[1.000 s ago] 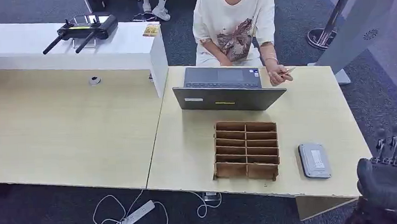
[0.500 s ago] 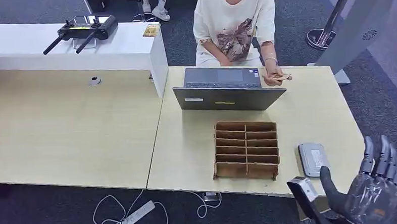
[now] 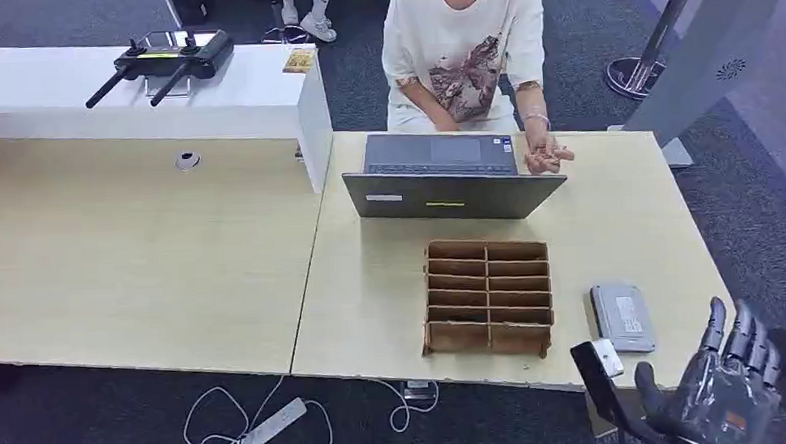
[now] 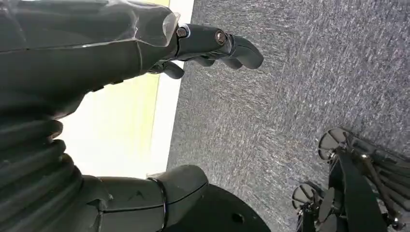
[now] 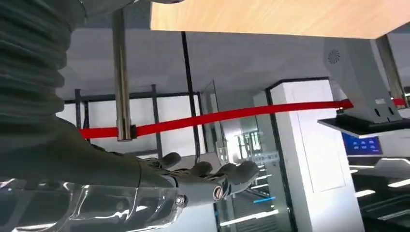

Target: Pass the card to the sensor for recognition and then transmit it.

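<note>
At the near right corner of the worktop (image 3: pixel 610 233), my right hand (image 3: pixel 722 393) hangs just off the edge, fingers (image 3: pixel 742 335) spread apart and holding nothing. The grey sensor (image 3: pixel 622 317) lies flat on the worktop just left and beyond those fingers, not touching them, with the brown slotted rack (image 3: pixel 488 298) to its left. The card (image 3: pixel 544 156) is well apart from me, at the far side, in the person's hand (image 3: pixel 543 158) beside the laptop (image 3: pixel 445 178). My left hand (image 4: pixel 72 53) hangs over the carpet, fingers (image 4: pixel 232 46) extended, holding nothing.
</note>
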